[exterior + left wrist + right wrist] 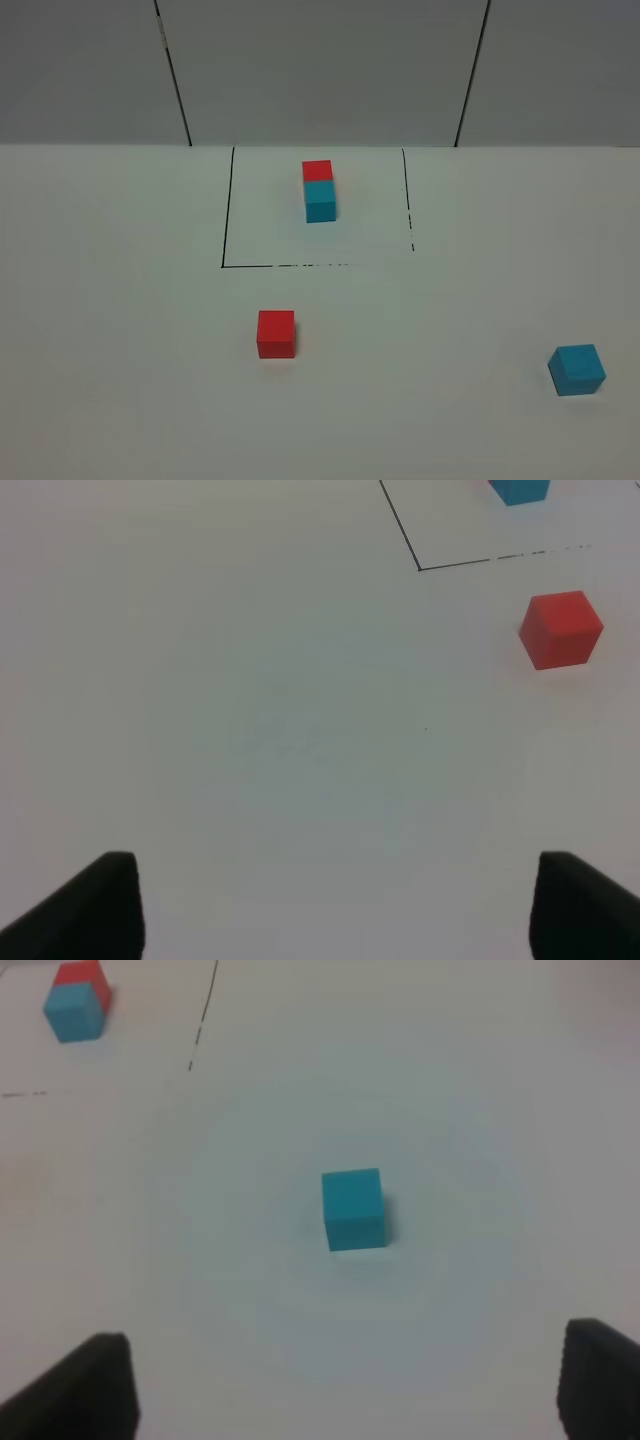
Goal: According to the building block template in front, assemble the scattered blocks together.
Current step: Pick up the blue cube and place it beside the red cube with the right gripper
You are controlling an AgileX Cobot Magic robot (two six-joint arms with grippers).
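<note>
The template (319, 190), a red cube joined to a cyan cube, sits inside the black-line square (223, 215) at the back of the table. A loose red block (276, 333) lies in front of the square, left of centre. A loose cyan block (577, 369) rests near the right edge. Neither gripper shows in the exterior high view. In the left wrist view the left gripper (335, 905) is open and empty, with the red block (561, 629) far ahead and to one side. The right gripper (345, 1385) is open and empty, the cyan block (353, 1209) lying ahead between its fingertips' lines.
A grey panelled wall (320, 70) with dark seams stands behind the white table (120, 350). The template (75, 1001) also appears in a corner of the right wrist view.
</note>
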